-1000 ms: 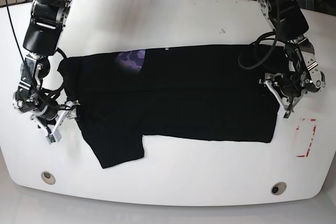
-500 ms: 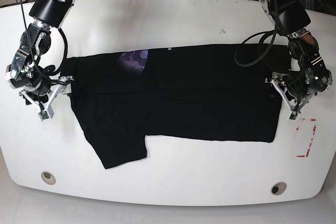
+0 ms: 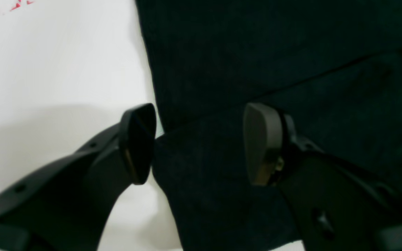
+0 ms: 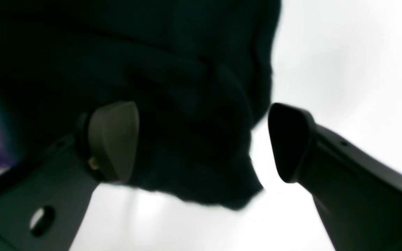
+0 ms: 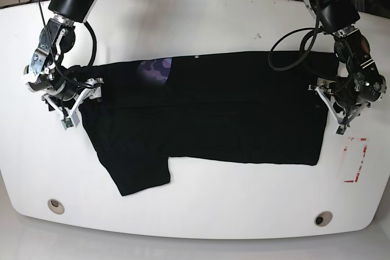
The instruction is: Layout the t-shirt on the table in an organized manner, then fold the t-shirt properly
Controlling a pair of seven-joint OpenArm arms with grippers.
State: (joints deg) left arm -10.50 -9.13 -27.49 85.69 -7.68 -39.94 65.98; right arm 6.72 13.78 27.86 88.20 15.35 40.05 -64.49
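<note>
**Shirt spread out and partly folded; both grippers open at its two ends**

Base view: the t-shirt (image 5: 207,114) lies across the middle of the table (image 5: 195,22), mostly plain black, with a purple patch showing near its far edge. One sleeve sticks out toward the near edge. The laying-out looks largely done and a lengthwise fold appears to be in place; the sleeve and the further folds seem left to do. The left gripper (image 5: 334,109) sits at the shirt's end beside the red-and-white tape mark (image 5: 355,159). The right gripper (image 5: 78,103) sits at the opposite end.

Left wrist view: the left gripper's (image 3: 201,143) jaws are spread apart. A corner of the black cloth lies between them, one pad above its edge, the other over the cloth. Nothing is pinched.

Right wrist view: the right gripper's (image 4: 202,141) jaws stand wide. A rumpled edge of the shirt (image 4: 187,104) sits between them, clear of the pad over the bare table. The picture is blurred, but no grip shows.
</note>
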